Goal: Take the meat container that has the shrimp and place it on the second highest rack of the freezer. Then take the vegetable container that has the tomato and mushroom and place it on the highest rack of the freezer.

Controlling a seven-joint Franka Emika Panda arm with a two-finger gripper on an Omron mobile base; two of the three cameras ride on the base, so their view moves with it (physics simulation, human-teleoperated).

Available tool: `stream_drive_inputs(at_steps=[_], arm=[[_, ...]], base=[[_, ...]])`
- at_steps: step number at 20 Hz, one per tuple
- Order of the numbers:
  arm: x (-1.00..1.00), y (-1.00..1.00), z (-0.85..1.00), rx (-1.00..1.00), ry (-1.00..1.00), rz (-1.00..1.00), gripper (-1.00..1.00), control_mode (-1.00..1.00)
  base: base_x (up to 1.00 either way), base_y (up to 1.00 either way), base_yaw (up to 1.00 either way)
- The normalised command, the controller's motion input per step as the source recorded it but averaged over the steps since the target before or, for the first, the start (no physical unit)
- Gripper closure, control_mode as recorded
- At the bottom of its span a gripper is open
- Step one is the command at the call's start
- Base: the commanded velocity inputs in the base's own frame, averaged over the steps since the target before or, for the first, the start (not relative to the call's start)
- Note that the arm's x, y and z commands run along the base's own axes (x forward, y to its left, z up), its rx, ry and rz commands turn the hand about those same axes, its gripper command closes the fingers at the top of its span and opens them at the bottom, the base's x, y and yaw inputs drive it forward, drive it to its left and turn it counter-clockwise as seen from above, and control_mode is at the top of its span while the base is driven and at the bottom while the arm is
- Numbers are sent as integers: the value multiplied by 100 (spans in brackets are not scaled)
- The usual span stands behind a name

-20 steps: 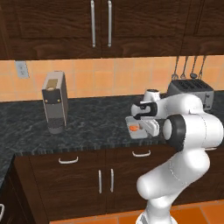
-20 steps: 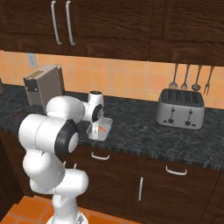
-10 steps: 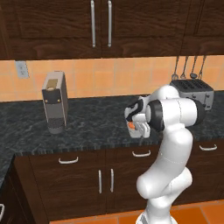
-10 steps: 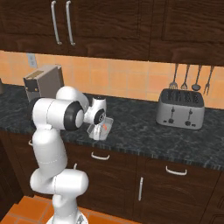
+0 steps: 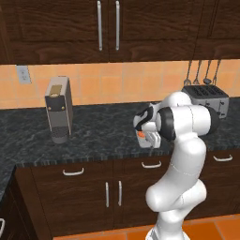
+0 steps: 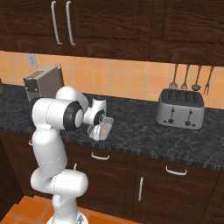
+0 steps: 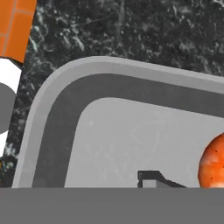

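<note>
Grey metal meat container (image 7: 57,131) is located on the black stone desk (image 5: 93,136) near its front edge, right of the coffee machine (image 5: 59,109) — the orange shrimp (image 7: 213,162) lies inside. The end effector (image 6: 99,127) is positioned at the tray; its jaw state cannot be determined.

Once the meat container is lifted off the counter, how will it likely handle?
The meat container looks like a rigid metal tray, so probably stiff and light. Its walls are shallow and the floor smooth, so the loose shrimp may slide if it tilts. The thin rim could slip in the jaws.
</note>
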Motion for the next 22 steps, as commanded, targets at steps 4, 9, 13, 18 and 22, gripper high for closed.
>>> stream_drive_inputs(at_steps=[4, 9, 13, 18, 22], arm=[[0, 0, -3, 0, 0, 0, 100, -100], [-21, -3, 26, 1, -5, 0, 100, -100], [-56, -13, 88, 1, -11, 4, 100, -100], [-97, 0, 77, -8, -11, 2, 100, -100], [-100, 0, 98, 0, 0, 0, 100, -100]], base=[[0, 0, 0], [0, 0, 0], [0, 0, 0], [0, 0, 0], [0, 0, 0]])
